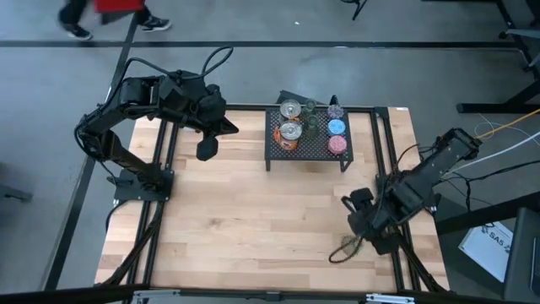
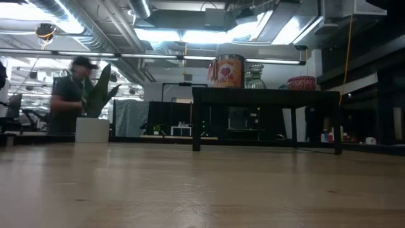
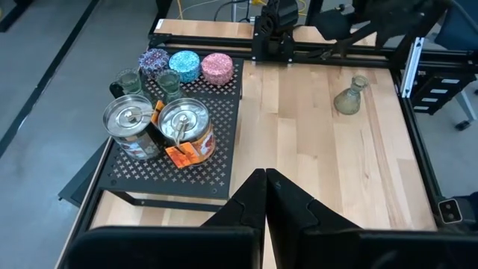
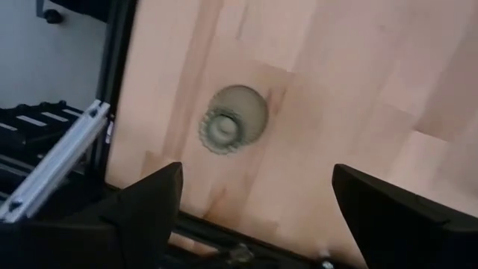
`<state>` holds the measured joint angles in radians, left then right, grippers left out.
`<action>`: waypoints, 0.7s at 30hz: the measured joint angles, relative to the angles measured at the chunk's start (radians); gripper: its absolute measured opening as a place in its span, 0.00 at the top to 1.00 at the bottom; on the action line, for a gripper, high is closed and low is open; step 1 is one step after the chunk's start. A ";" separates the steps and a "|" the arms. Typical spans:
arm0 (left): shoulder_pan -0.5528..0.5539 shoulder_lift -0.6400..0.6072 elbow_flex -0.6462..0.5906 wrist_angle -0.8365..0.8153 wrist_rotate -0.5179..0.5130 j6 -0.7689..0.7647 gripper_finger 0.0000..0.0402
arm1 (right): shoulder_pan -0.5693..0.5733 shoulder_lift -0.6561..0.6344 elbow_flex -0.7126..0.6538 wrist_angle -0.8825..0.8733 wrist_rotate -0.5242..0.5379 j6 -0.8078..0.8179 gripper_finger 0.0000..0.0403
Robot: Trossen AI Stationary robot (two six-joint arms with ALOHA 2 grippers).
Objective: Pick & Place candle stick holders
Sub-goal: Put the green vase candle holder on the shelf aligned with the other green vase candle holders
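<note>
My right hand [image 1: 361, 221] hangs wide open, jaws spread, directly above the olive-green glass holder [image 4: 233, 119] standing alone on the surface [image 1: 253, 228] near its front right corner, which I judge is my lineup for a grasp. Farther back, my left hand [image 3: 265, 196] waits pinched shut near the black mesh rack [image 1: 305, 150]. The other candle stick holders [image 3: 179, 101] cluster on that rack, so the stray one probably belongs there.

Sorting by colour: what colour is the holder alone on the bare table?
Olive-green glass holder, clearest in the left wrist view.
</note>
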<state>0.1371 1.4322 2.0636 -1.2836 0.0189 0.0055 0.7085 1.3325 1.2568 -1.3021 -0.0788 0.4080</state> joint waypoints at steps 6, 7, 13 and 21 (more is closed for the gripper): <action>0.000 0.000 0.000 0.000 0.000 0.000 0.99 | 0.079 0.035 -0.053 0.129 0.000 0.073 0.14; 0.000 0.000 0.000 0.000 0.000 0.000 0.98 | 0.092 0.043 -0.060 0.147 0.000 0.085 0.14; 0.000 0.000 0.000 0.000 0.000 0.006 0.98 | 0.154 0.113 -0.083 0.192 0.052 0.132 0.14; 0.000 0.000 0.000 0.000 0.000 0.008 0.99 | 0.187 0.205 -0.111 0.226 0.055 0.151 0.14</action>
<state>0.1371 1.4322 2.0634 -1.2835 0.0189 0.0135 0.8950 1.5376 1.1463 -1.0763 -0.0234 0.5587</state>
